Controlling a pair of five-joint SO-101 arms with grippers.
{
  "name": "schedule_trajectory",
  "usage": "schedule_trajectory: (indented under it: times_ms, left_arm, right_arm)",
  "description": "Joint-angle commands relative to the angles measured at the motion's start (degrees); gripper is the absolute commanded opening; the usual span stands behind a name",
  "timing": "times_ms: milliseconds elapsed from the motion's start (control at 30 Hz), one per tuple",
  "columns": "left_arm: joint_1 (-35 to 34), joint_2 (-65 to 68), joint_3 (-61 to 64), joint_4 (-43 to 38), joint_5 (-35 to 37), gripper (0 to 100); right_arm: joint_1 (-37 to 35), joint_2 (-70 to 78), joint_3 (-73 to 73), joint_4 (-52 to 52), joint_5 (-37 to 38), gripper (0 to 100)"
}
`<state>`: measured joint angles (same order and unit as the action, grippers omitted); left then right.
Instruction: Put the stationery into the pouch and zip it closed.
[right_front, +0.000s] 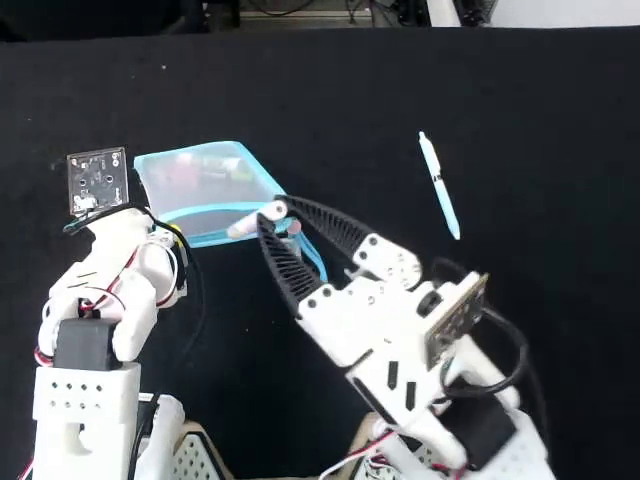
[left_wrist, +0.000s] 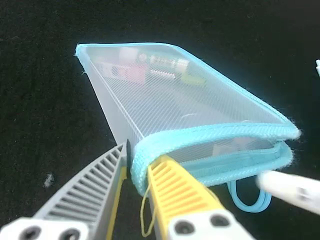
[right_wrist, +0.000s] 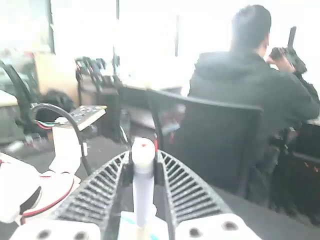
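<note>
A blue pen (right_front: 440, 187) lies loose on the black table (right_front: 400, 80), well apart from the pouch (right_front: 205, 180), and my right arm stands between the two. My right gripper (right_wrist: 143, 156) is clamped around a white pen (right_wrist: 143, 190), which sticks out past the fingertips. In the high view its far end sits about midway along the pouch's mouth, past the corner beside the blue loop (left_wrist: 249, 201). I cannot tell whether it is inside yet. My left gripper (left_wrist: 137, 157) is pinched shut on the opposite corner of the mouth, with the grey and yellow fingers either side of the blue trim. The pouch is clear mesh edged in light blue, held up off the table with its mouth gaping. Blurred pink and green shapes show through near its closed end.
</note>
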<state>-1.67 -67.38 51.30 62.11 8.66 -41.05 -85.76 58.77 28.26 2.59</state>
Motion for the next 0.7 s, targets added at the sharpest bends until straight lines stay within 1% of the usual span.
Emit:
schedule_trajectory:
  times_ms: [0,133,333,433,600,667]
  left_arm:
    - [-0.3,-0.9,-0.8,0.1,0.3,3]
    - [-0.3,-0.9,-0.8,0.1,0.3,3]
    - [-0.3,-0.9,-0.8,0.1,0.3,3]
    - [-0.3,-0.9,-0.8,0.1,0.3,3]
    - [-0.1,-0.9,-0.8,0.1,0.3,3]
    - [-0.1,-0.9,-0.8,0.1,0.3,3]
  right_arm:
    - [-1.1,-3.3,7.5,-8.7,-0.3,1.2]
    - [-1.0,-3.9,15.1,-15.4,0.4,1.2]
    - [-1.0,-3.9,27.4,-27.9,10.4,1.1]
    - [-1.0,-4.1,32.6,-32.5,13.6,1.1]
    - [-1.3,-3.9,35.6,-32.5,13.8,1.5]
    - [-1.3,-4.3,34.6,-28.0,13.8,2.3]
